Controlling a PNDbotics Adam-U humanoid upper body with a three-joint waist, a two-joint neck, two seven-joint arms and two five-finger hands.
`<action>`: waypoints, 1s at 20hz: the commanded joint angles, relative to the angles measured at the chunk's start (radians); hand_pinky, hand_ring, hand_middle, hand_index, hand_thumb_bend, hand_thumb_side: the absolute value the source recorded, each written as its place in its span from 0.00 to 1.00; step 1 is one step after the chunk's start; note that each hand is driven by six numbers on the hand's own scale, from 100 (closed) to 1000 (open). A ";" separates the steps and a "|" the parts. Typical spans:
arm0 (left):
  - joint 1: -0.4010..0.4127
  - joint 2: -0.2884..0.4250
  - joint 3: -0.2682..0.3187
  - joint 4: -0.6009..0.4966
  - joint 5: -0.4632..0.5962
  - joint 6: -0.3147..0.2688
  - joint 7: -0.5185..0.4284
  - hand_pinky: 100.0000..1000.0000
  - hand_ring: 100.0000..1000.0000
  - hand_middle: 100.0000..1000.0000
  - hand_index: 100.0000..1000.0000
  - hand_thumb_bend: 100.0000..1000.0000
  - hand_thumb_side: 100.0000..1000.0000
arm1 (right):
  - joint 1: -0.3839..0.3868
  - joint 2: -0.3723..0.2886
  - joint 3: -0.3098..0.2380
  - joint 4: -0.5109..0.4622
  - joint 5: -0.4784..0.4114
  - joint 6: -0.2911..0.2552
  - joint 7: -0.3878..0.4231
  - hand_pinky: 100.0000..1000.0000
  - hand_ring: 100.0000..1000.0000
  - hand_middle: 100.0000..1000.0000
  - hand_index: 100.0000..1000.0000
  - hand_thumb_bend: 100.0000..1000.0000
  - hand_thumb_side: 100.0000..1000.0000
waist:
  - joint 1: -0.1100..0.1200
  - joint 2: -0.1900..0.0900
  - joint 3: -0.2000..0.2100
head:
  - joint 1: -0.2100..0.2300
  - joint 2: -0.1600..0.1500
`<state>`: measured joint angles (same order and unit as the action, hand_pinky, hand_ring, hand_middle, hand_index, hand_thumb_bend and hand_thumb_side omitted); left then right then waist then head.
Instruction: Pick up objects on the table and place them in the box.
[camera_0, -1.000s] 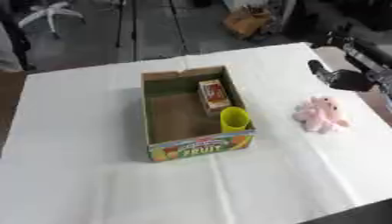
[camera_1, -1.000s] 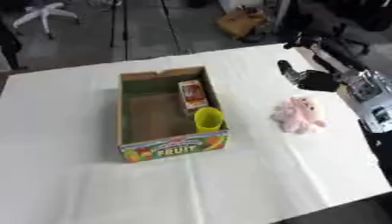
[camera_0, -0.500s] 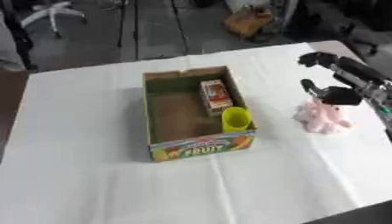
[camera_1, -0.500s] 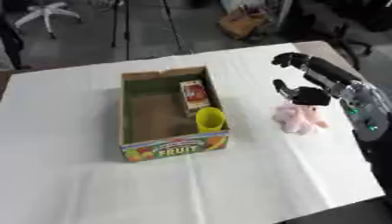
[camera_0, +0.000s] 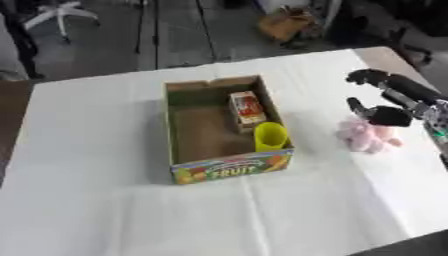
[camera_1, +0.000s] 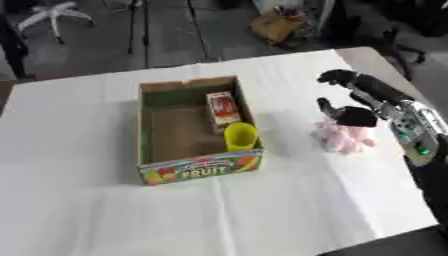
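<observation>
A pink soft toy (camera_1: 344, 138) lies on the white table to the right of the cardboard box (camera_1: 198, 168) marked FRUIT. Inside the box, against its right wall, stand a yellow cup (camera_1: 239, 136) and a small red and white carton (camera_1: 223, 108). My right hand (camera_1: 354, 102) comes in from the right and hangs just above the toy's top, fingers spread and curved over it, thumb above it, not closed on it. The left hand shows in neither view.
The white table (camera_0: 105, 210) stretches wide to the left and in front of the box. Its far edge runs behind the box; beyond it stand a chair base (camera_0: 59, 12), a tripod and a brown bag (camera_0: 287, 22) on the floor.
My right hand has come down and leftward from the table's right edge to just over the pink toy, and its fingers have stayed spread. The camera has shifted slightly.
</observation>
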<state>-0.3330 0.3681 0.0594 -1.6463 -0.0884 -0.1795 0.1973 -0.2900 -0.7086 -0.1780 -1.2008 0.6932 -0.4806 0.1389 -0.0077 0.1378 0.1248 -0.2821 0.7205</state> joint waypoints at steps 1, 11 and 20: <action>-0.005 0.020 0.013 -0.013 0.002 -0.001 -0.003 0.72 0.72 0.70 0.83 0.52 0.93 | -0.009 -0.030 -0.015 0.013 0.022 0.010 -0.016 0.89 0.85 0.91 0.94 0.12 0.70 | 0.000 -0.010 0.000 | 0.002 -0.004; -0.003 0.018 0.016 -0.014 0.003 -0.002 0.000 0.72 0.72 0.70 0.84 0.52 0.94 | -0.003 -0.022 -0.015 0.028 0.070 0.095 -0.023 0.89 0.85 0.91 0.94 0.12 0.73 | 0.000 -0.009 0.000 | 0.002 -0.003; 0.000 0.018 0.019 -0.013 0.005 -0.003 0.001 0.72 0.72 0.70 0.84 0.53 0.94 | 0.004 -0.018 -0.020 0.033 0.095 0.115 -0.009 0.89 0.86 0.91 0.94 0.12 0.75 | 0.000 -0.008 0.001 | 0.005 -0.001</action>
<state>-0.3248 0.3681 0.0655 -1.6463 -0.0867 -0.1804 0.1983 -0.2795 -0.7002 -0.1846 -1.1629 0.7818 -0.3692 0.1304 -0.0077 0.1396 0.1246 -0.2791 0.7205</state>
